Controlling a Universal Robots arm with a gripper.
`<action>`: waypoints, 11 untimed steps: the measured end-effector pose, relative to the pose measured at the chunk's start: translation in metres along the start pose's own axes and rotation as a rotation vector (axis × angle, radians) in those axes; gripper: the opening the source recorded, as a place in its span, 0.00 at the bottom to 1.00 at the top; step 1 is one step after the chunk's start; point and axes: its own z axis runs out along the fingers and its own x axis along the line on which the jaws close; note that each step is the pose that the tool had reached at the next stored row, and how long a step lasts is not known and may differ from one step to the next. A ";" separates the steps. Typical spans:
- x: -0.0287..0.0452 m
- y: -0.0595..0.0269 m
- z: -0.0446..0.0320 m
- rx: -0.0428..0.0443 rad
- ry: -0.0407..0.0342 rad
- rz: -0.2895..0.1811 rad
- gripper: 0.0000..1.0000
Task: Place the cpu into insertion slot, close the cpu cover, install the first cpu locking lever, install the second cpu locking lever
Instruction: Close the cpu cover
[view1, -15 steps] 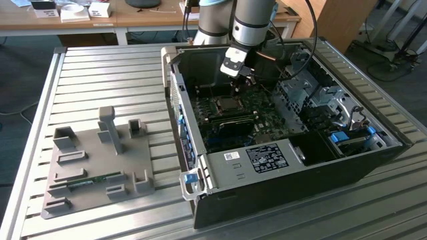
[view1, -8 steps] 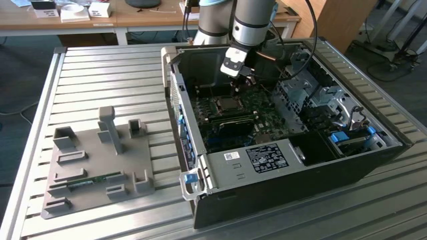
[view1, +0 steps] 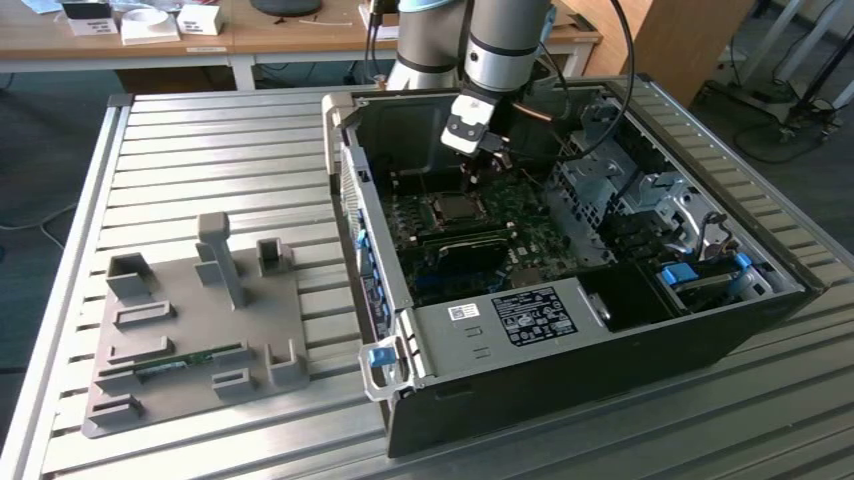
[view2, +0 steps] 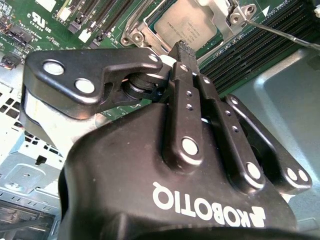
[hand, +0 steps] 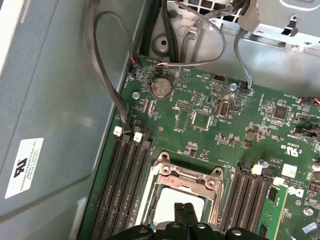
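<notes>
Inside the computer case (view1: 601, 390), above the green motherboard (hand: 200, 100), I am hovering my gripper (hand: 183, 212), fingers pressed together and empty, over the cpu cover (hand: 187, 176) framing the cpu (hand: 162, 210) in the insertion slot (view1: 451, 212); pushing only on metal seems wisest

Open black computer case (view1: 561, 390), grey fixture block (view1: 180, 335), slatted metal table (view1: 200, 140), wooden desk (view1: 267, 35)

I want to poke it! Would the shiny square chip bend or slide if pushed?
Probably no bending: the cpu looks like a flat, stiff, metal-topped plate. Sliding seems unlikely too, since the cpu cover frames it closely. Its smooth top might be slippery to pinch.
</notes>
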 end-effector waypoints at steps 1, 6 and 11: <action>0.0000 0.0000 0.0000 0.0000 0.0001 -0.002 0.11; 0.0000 0.0000 0.0000 0.0002 0.0006 -0.015 0.11; 0.0000 0.0000 0.0000 0.0002 0.0007 -0.017 0.11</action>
